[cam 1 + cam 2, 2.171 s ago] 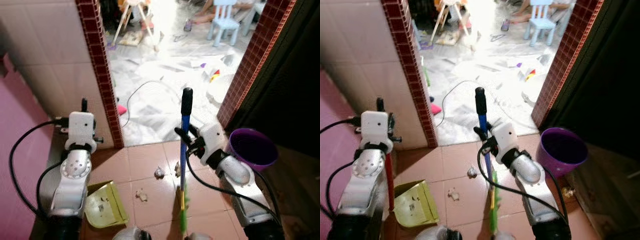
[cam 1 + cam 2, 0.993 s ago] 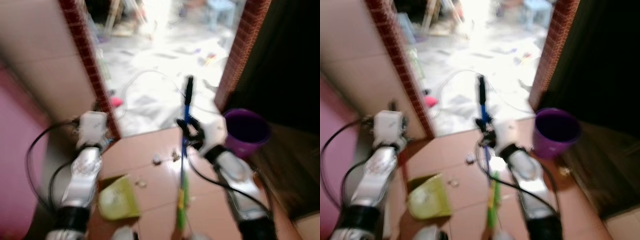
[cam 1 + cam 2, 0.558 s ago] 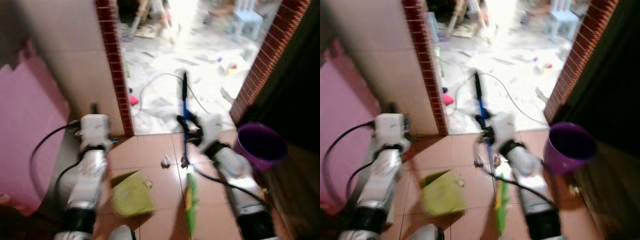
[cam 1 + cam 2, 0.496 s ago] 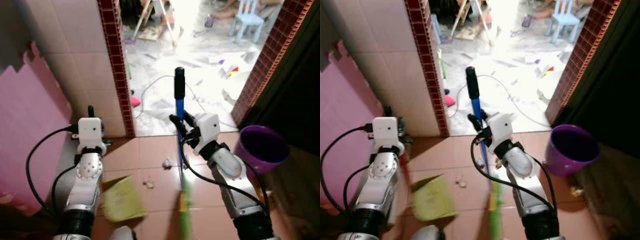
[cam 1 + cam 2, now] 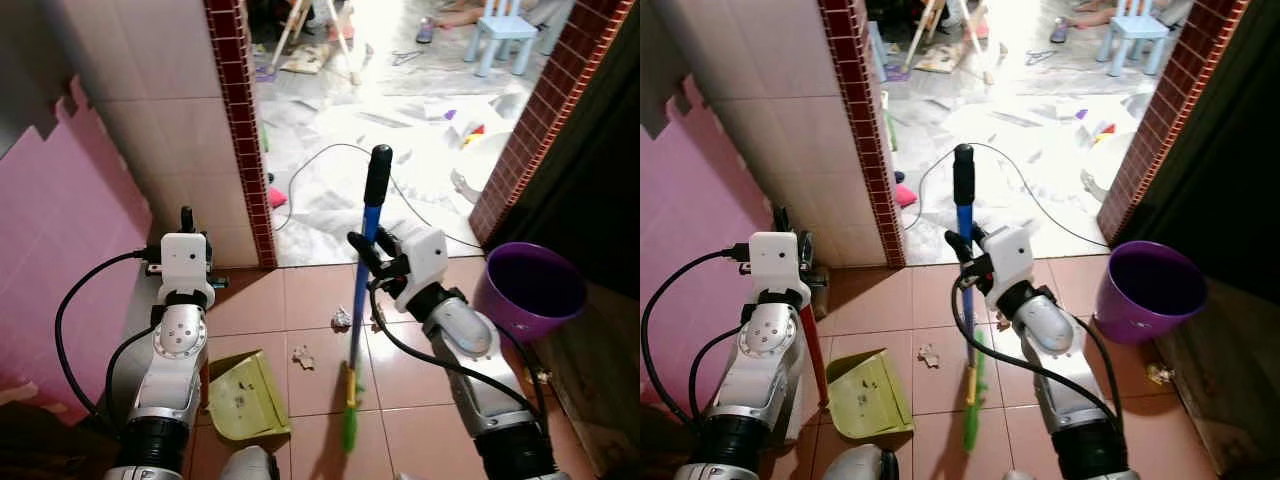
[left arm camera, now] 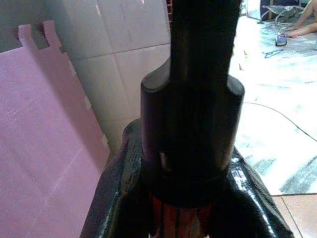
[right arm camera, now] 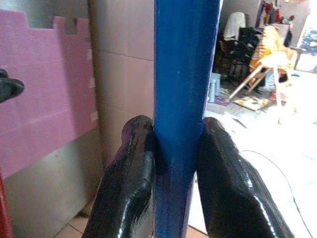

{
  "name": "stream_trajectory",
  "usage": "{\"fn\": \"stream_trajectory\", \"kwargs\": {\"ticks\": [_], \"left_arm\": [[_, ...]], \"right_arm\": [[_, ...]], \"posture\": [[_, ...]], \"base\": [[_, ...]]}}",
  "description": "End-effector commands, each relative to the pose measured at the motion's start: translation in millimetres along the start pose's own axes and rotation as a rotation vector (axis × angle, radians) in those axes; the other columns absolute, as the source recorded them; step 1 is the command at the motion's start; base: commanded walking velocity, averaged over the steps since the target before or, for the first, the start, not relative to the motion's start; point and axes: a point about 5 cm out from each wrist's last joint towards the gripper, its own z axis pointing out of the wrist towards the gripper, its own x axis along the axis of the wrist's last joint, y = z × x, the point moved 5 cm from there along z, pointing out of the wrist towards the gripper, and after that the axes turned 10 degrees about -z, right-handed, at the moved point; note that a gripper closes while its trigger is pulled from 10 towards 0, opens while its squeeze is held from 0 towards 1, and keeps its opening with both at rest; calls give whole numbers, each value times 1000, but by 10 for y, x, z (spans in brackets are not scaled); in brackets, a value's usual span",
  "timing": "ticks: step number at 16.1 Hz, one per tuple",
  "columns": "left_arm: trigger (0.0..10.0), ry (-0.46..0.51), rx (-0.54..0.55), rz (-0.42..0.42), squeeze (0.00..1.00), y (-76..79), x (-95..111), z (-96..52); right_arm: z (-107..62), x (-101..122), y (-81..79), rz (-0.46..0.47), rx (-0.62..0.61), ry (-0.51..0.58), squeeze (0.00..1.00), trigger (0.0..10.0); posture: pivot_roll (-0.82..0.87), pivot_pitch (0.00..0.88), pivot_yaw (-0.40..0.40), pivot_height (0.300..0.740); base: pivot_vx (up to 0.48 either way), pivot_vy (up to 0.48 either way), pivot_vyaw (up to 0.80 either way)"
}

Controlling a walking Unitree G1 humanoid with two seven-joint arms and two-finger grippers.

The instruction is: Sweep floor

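Broom [image 5: 363,285], one; beside it perhaps three scraps [image 5: 302,356].

Purple bucket [image 5: 530,290] right; pale blue chair [image 5: 502,38] beyond doorway.

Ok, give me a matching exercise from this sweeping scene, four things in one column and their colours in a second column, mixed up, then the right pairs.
Things:
1. dustpan
2. bucket
3. broom handle
4. foam mat against the wall

Colours:
A. purple
B. pink
C. yellow-green
D. blue

Pairs: 1-C, 2-A, 3-D, 4-B.
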Motion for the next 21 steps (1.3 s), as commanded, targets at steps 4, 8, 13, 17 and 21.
{"fn": "stream_trajectory", "kwargs": {"ticks": [4,8,13,17,21], "left_arm": [[10000,-35,-115,-136,0,175,-40,-35],[10000,-51,-172,-188,0,274,-92,-35],[10000,-76,-272,-141,0,347,-81,29],[10000,-20,-184,-111,0,130,26,41],[10000,-8,-121,-120,0,-51,38,52]], "right_arm": [[-22,86,48,-19,-12,35,0,10000],[22,-5,79,-43,-19,16,0,10000],[63,-16,213,-5,-41,55,0,10000],[33,-1,262,10,-38,83,0,10000],[-16,35,187,22,11,114,0,10000]], "posture": [[-98,0,34,740],[-99,0,36,740],[-99,0,44,740],[-93,0,40,740],[-87,0,33,740]], "base": [[0,0,0],[0,0,0],[0,0,0],[0,0,0],[0,0,0]]}}
